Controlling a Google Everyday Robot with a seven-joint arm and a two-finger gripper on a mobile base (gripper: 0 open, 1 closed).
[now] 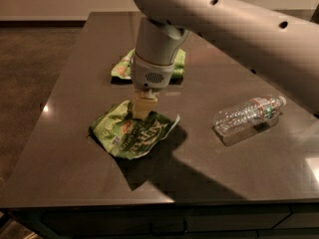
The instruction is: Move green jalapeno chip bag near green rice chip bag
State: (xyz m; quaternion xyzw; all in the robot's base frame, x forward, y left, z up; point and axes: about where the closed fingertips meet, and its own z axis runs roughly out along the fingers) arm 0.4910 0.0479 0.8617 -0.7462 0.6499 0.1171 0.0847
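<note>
The green jalapeno chip bag is a light-green bag with white lettering, crumpled and held just above the dark table at front left. My gripper comes straight down from the big grey arm and is shut on the bag's upper middle, pinching it up a little. The green rice chip bag lies just behind, toward the back of the table. It is partly hidden by my wrist, and its right end shows past the wrist.
A clear plastic water bottle lies on its side at the right of the table. The table's front edge is close below the bag. The arm spans the upper right.
</note>
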